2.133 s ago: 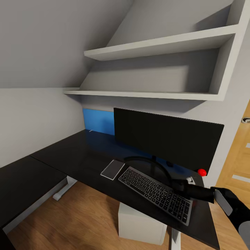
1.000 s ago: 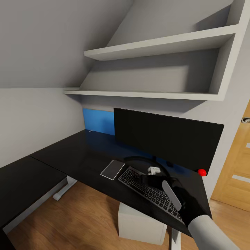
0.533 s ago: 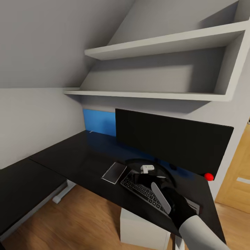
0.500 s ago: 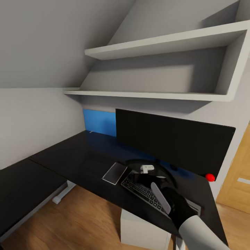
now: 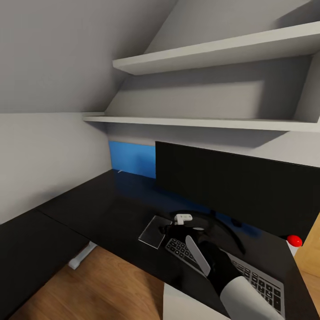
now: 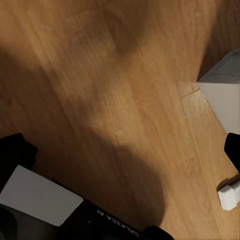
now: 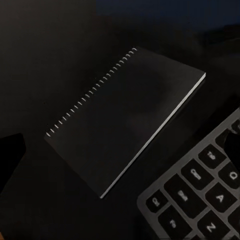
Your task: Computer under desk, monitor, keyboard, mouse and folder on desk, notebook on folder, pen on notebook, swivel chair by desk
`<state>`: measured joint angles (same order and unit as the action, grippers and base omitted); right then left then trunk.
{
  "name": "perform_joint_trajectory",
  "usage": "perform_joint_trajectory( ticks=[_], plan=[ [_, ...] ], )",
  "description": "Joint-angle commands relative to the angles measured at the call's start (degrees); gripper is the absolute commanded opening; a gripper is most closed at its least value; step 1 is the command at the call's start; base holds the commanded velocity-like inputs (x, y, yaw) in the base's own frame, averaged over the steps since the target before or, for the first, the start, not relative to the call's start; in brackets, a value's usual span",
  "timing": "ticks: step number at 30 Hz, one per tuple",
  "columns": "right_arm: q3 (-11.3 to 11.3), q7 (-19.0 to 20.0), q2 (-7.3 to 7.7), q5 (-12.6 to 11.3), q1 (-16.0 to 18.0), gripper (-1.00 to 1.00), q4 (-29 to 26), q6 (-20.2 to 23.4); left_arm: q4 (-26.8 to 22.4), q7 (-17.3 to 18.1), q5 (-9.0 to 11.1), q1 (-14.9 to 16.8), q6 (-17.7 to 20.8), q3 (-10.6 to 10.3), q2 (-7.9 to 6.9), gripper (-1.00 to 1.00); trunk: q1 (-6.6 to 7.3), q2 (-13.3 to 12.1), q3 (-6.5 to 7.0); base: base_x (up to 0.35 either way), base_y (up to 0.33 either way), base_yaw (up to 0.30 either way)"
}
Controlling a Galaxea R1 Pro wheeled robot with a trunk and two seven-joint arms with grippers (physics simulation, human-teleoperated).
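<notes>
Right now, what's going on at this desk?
The robot's right gripper reaches over the left end of the keyboard toward the notebook, which lies flat on the black desk beside the keyboard, in front of the monitor. Nothing looks held. The left wrist camera faces the wooden floor.

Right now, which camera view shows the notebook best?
The right wrist view: the notebook lies flat, spiral binding plain, beside the keyboard. In the head view it is small and glossy. The left wrist view looks at wooden floor.
</notes>
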<state>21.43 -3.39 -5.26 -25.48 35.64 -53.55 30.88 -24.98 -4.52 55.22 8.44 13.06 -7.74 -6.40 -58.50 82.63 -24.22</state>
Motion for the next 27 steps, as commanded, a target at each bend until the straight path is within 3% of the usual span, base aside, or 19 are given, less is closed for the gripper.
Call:
perform_joint_trajectory(
  ticks=[1, 4, 5, 6, 9, 13, 20, 27],
  plan=[
    [0.1, -0.4, -0.01, -0.5, 0.0, 1.00, 0.0, 0.2, -0.2, -0.4, 0.6, 0.0, 0.1, -0.4, -0.06, 1.00, 0.00, 0.0, -0.07, 0.015, 0.013, 0.000],
    [0.0, -0.5, -0.04, -0.5, 0.0, 1.00, 0.0, 0.2, -0.2, -0.3, 0.6, -0.2, -0.1, -0.4, -0.05, 1.00, 0.00, 0.0, -0.07, 0.011, 0.009, 0.000],
    [-0.1, -0.6, -0.09, -0.4, 0.1, 1.00, 0.0, 0.3, -4.3, -0.2, 0.6, -5.2, -3.5, -0.4, -0.19, 1.00, 0.00, 0.0, -0.07, 0.001, 0.001, 0.000],
    [-0.2, -0.6, -0.09, -0.4, 0.1, 1.00, 0.0, 0.4, -7.9, -0.3, 0.5, -8.1, -4.0, -0.3, -0.46, 1.00, 0.00, 0.0, -0.07, 0.000, 0.000, 0.000],
    [-0.4, -0.5, -0.10, -0.5, 0.1, 1.00, 0.0, 0.5, -15.3, -0.7, 0.5, -14.3, -4.7, 0.2, -0.83, 1.00, 0.00, 0.0, -0.07, 0.000, 0.000, 0.000],
    [-0.5, -0.5, -0.10, -0.6, 0.1, 1.00, 0.0, 0.6, -19.7, -1.1, 0.6, -18.7, -6.2, 0.4, -1.02, 1.00, 0.00, 0.0, -0.07, 0.000, 0.000, 0.000],
    [-0.7, -0.4, -0.08, -0.6, 0.1, 1.00, 0.1, 0.6, -21.0, -1.4, 0.8, -20.9, -8.8, 0.5, -1.13, 1.00, 0.00, 0.0, -0.07, 0.020, 0.000, 0.000],
    [-0.6, -0.6, -0.14, -0.7, 0.1, 1.00, 0.4, 0.3, -18.2, -1.4, 0.7, -21.2, -10.0, 0.4, -0.88, 1.00, 0.00, 0.0, -0.07, 0.242, 0.000, 0.000]
  ],
)
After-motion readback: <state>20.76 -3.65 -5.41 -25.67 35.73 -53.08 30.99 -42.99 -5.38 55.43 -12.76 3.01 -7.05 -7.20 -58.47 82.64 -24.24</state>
